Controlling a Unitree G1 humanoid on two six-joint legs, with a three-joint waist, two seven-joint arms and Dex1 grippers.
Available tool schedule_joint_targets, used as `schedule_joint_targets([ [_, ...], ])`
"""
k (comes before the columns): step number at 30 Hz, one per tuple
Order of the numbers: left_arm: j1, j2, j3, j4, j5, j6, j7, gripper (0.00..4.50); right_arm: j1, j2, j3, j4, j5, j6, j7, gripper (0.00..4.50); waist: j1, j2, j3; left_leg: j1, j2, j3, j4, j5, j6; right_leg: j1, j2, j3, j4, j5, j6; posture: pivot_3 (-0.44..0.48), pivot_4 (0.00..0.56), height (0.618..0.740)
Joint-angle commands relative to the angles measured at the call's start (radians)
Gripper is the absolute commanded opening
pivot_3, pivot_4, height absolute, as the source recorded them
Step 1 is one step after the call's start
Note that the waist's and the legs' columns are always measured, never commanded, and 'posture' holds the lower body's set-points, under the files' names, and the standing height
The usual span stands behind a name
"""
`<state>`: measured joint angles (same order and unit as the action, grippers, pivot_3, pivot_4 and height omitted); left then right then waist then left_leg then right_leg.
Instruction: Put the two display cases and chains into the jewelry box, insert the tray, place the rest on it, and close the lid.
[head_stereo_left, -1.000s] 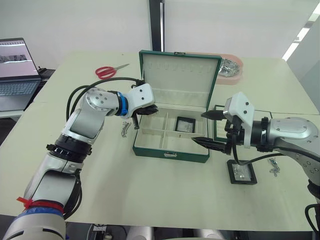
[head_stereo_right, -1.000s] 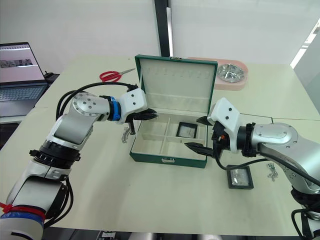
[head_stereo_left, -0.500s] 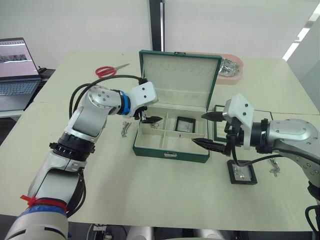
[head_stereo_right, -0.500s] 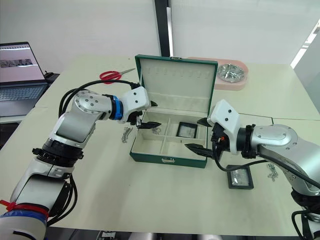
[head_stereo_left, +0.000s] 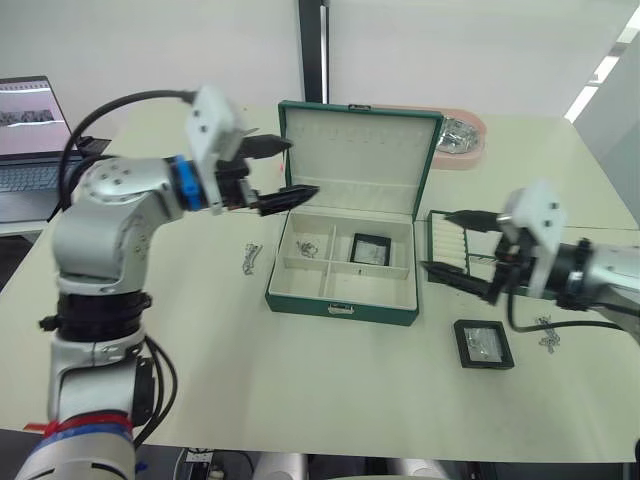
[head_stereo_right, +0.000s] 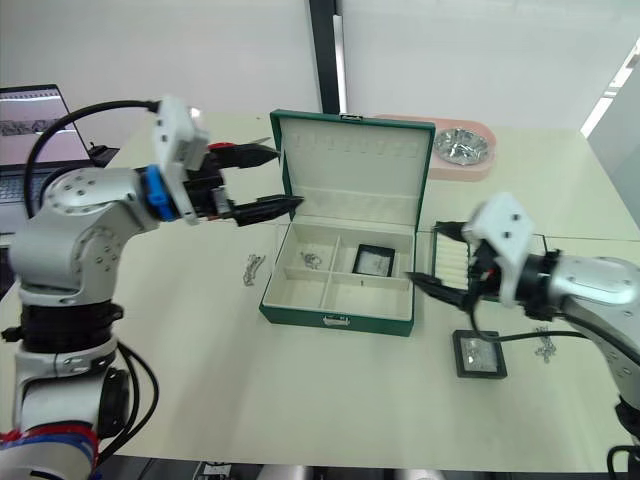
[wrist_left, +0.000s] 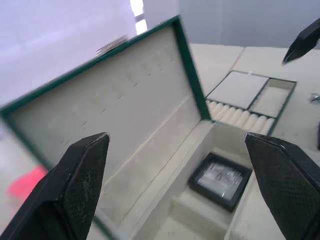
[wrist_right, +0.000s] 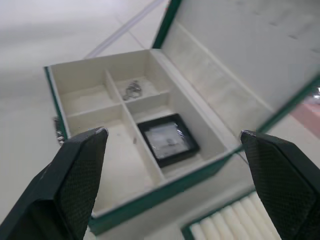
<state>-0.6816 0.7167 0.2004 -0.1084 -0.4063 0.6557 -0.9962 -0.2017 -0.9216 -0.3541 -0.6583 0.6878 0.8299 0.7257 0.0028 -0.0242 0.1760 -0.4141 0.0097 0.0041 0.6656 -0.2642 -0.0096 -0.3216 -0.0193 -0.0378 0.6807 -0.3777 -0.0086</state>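
Observation:
The dark green jewelry box (head_stereo_left: 340, 303) stands open at the table's middle, its lid (head_stereo_left: 360, 150) upright behind it. One display case (head_stereo_left: 372, 248) lies in the back right compartment, and a chain (head_stereo_left: 308, 247) lies in the back left one. The second display case (head_stereo_left: 483, 343) rests on the table right of the box. Another chain (head_stereo_left: 251, 257) lies just left of the box, and a third (head_stereo_left: 547, 333) at the far right. The green tray (head_stereo_left: 462, 246) sits right of the box. My left gripper (head_stereo_left: 300, 168) hovers open and empty above the box's left rear corner. My right gripper (head_stereo_left: 437, 242) is open over the tray.
A laptop (head_stereo_left: 35, 130) stands on a side desk at the far left. A pink tray holding a shiny metal dish (head_stereo_left: 460, 135) sits at the back right, behind the lid. The table's near half, in front of the box, is bare.
My left gripper opened, leaving a chain in the back left compartment, then rose up and back to the left. The right gripper drew back rightwards from the box front to over the tray.

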Motion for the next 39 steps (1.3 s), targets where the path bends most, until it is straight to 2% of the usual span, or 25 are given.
schedule_joint_targets([
  [1,0.106,0.049,0.130,0.027,0.005,-0.056,0.056,4.47,0.128,-0.017,-0.209,0.023,-0.049,-0.090,0.070,4.50,0.003,0.000,0.000,0.000,0.000,0.000,0.000,0.000,0.000,0.000,0.000,0.000,0.000,0.000,0.000,0.000,0.150,0.740],
  [5,0.253,0.081,0.205,0.082,0.016,-0.113,0.079,4.47,0.301,-0.029,-0.327,0.083,-0.126,-0.176,0.154,4.50,0.005,0.000,0.000,0.002,0.000,0.000,0.000,0.000,0.000,0.001,0.000,0.000,0.000,0.000,0.000,0.000,0.150,0.740],
  [9,0.448,0.097,0.289,0.176,0.032,-0.222,0.075,4.47,0.594,0.004,-0.446,0.231,-0.289,-0.368,0.280,4.50,0.004,0.000,0.000,0.006,0.000,0.001,-0.002,-0.002,0.003,0.004,-0.001,0.001,-0.001,0.000,0.000,0.000,0.150,0.740],
  [12,0.557,0.102,0.317,0.212,0.036,-0.274,0.061,4.47,0.708,0.034,-0.497,0.307,-0.338,-0.476,0.326,4.50,0.000,0.000,0.000,0.007,0.000,0.001,-0.003,-0.002,0.004,0.004,-0.001,0.002,-0.001,0.000,0.000,0.000,0.150,0.740],
  [16,0.702,0.095,0.354,0.237,0.031,-0.316,0.055,4.47,0.798,0.078,-0.544,0.329,-0.322,-0.490,0.361,4.50,-0.007,0.001,0.000,0.012,0.001,0.003,-0.005,-0.002,0.004,0.007,-0.001,0.003,0.000,0.000,0.000,0.000,0.150,0.740],
  [22,0.814,0.078,0.345,0.205,-0.002,-0.307,0.045,4.47,0.850,0.086,-0.543,0.291,-0.283,-0.452,0.396,4.50,-0.008,0.001,-0.001,0.014,0.002,0.004,-0.006,-0.003,0.004,0.008,-0.001,0.005,0.000,0.000,0.000,0.000,0.150,0.740],
  [32,0.830,0.052,0.326,0.113,-0.039,-0.269,0.091,4.47,0.821,0.065,-0.522,0.314,-0.306,-0.469,0.396,4.50,-0.005,0.001,-0.001,0.014,0.001,0.005,-0.006,-0.003,0.004,0.008,-0.001,0.005,0.000,0.000,0.000,0.000,0.150,0.740],
  [36,0.848,0.043,0.330,0.050,-0.055,-0.232,0.113,4.47,0.785,0.059,-0.520,0.295,-0.294,-0.467,0.389,4.50,-0.006,0.001,-0.001,0.014,0.001,0.005,-0.005,-0.003,0.004,0.008,-0.001,0.005,0.000,0.000,0.000,0.000,0.150,0.740],
  [39,0.843,0.034,0.333,0.020,-0.062,-0.211,0.147,4.47,0.698,0.024,-0.483,0.208,-0.230,-0.412,0.374,4.50,-0.009,0.002,-0.002,0.014,0.002,0.005,-0.006,-0.003,0.004,0.008,-0.001,0.005,0.000,0.000,0.000,0.000,0.150,0.740],
])
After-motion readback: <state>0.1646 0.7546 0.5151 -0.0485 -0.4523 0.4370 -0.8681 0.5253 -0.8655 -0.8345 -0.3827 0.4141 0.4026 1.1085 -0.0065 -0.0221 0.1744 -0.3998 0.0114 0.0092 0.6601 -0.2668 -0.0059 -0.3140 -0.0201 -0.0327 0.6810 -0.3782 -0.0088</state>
